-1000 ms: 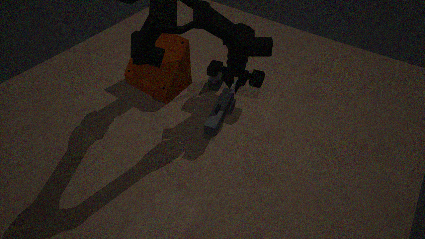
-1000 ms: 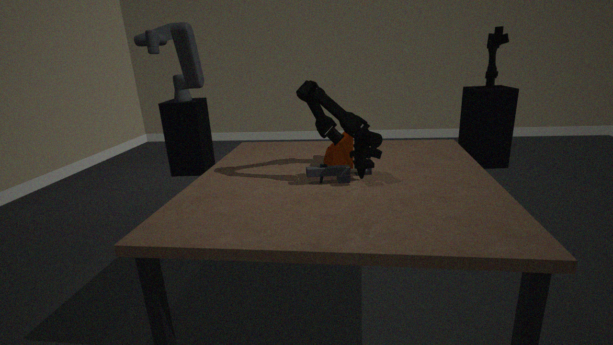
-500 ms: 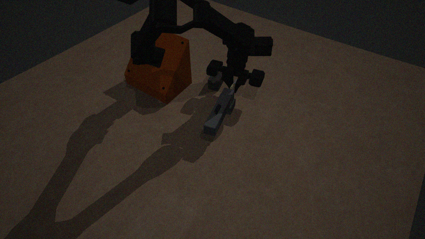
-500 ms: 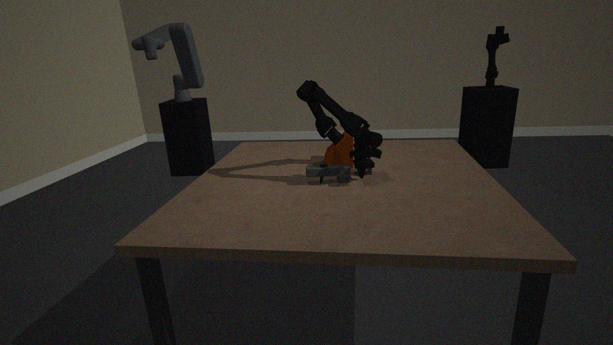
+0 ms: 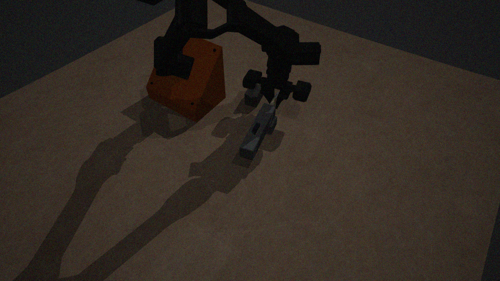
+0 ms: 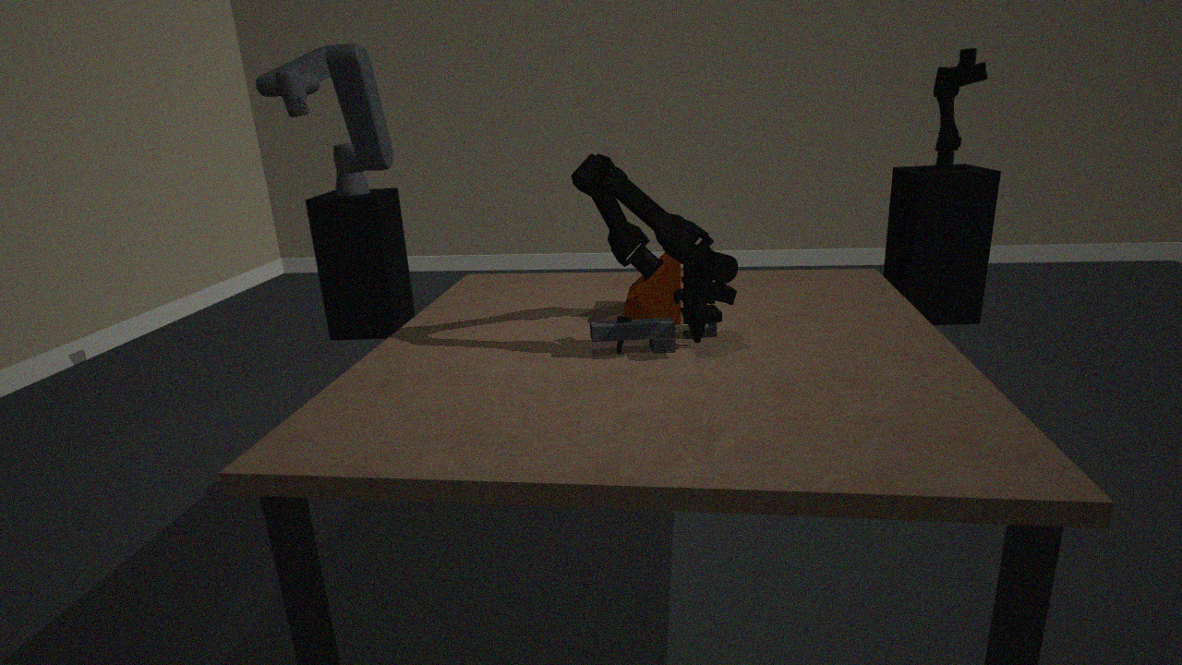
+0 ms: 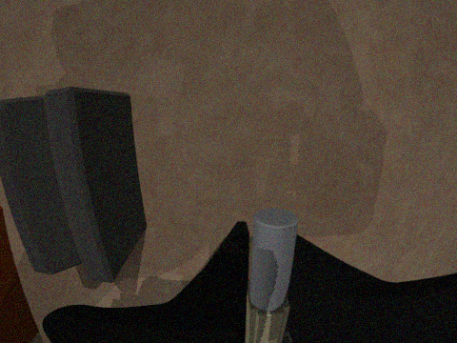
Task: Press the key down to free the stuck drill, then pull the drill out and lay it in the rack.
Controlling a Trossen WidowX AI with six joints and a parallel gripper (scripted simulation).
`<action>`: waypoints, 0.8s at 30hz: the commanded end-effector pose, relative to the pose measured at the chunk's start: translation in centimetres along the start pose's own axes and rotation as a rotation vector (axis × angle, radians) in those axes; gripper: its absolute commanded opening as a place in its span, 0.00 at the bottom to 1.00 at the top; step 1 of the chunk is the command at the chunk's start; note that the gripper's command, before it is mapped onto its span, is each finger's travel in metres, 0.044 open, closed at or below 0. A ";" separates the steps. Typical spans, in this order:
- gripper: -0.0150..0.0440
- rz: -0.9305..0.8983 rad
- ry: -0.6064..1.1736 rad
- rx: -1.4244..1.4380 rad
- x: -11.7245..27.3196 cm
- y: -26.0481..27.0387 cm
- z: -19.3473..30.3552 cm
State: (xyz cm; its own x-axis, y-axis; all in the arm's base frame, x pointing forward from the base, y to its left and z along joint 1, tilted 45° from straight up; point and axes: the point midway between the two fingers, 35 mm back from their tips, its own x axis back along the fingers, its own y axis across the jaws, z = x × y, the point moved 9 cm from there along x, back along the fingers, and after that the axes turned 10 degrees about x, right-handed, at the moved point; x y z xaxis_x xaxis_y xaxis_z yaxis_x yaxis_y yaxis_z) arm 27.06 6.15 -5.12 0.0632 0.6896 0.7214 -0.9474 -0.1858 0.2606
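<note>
The grey holder [image 5: 250,142] [image 6: 607,331] is a long block raised above the table, with a small dark part [image 5: 256,128], seemingly the key, in its top. The drill [image 5: 274,99] [image 7: 274,267] sticks out of the holder's far end; its pale blue-grey cylindrical end shows in the wrist view. My gripper [image 5: 273,104] [image 6: 697,340] [image 7: 255,230] points down and is shut on the drill, one dark fingertip on each side. The drill's inner end is hidden in the holder. The dark grey rack [image 5: 252,97] [image 6: 711,329] [image 7: 111,186] stands beside the gripper, at left in the wrist view.
An orange wedge-shaped block [image 5: 212,70] [image 6: 657,296] stands beyond the rack, under the arm. The table [image 5: 366,174] [image 6: 661,429] carries long arm shadows. Two other arms [image 6: 363,107] [image 6: 947,115] stand on black pedestals behind the table.
</note>
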 end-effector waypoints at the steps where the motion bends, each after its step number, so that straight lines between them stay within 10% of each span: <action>1: 0.25 0.001 0.002 -0.001 0.2 0.1 0.0; 24: 0.25 0.002 0.001 -0.001 0.2 -0.5 -1.9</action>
State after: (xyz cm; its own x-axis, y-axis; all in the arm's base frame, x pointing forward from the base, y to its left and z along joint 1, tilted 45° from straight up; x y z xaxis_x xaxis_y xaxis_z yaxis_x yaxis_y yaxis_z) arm 26.63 7.06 -6.10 0.0707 0.6940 0.7165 -0.9454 -0.1824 0.2699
